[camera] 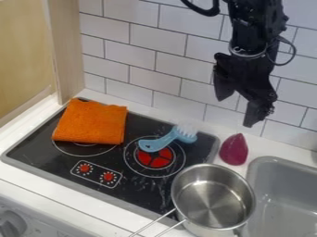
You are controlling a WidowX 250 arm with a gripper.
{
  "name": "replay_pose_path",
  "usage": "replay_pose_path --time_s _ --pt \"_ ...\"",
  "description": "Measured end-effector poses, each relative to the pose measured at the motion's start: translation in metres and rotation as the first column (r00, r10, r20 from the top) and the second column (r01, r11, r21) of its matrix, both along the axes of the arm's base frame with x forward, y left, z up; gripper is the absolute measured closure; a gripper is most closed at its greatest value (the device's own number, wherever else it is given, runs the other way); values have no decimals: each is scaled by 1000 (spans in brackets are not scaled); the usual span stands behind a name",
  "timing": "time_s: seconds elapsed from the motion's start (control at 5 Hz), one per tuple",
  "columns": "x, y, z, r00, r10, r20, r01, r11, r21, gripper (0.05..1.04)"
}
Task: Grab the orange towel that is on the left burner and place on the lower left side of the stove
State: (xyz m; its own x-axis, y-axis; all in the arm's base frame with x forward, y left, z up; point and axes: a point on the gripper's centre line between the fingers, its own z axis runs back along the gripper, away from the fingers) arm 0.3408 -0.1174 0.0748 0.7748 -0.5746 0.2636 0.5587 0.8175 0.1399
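One blue brush (163, 142) near orange towel (91, 122), steel pot (213, 199), grey sink (289, 194)

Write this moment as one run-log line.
black two-finger gripper: open, empty, raised | folded orange towel: partly covering round left burner | placement: pending

Rear wall (167, 60): white rectangular tiles, offset courses, thin dark joints. Left side: broad wood-tone panel (23, 46) adjoining a narrow upright wooden post (66, 51), which meets the tiled surface. Base: white countertop (37, 187), running along the wall foot. Lower right: grey recessed sink (288, 194), corners rounded. Lower left: pale front panel (46, 222) fitted with a grey knob (11, 224).
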Motion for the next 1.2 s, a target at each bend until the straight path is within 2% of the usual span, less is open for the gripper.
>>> replay_pose_path --time_s 0.2,0.4,0.6,0.8,1.0,1.2 --pt "-15 5 -20 998 3 -69 -2 1000 22 84" --pt "-33 23 -37 991 57 -121 -55 998 18 84" --pt "-33 43 -30 988 114 -102 -116 993 -14 84" --pt "-26 69 -20 983 169 -71 -171 985 -25 84" --pt "-22 101 -15 967 247 -58 -249 968 -34 84" --pt "-24 133 -15 943 325 -72 -329 943 -44 84"
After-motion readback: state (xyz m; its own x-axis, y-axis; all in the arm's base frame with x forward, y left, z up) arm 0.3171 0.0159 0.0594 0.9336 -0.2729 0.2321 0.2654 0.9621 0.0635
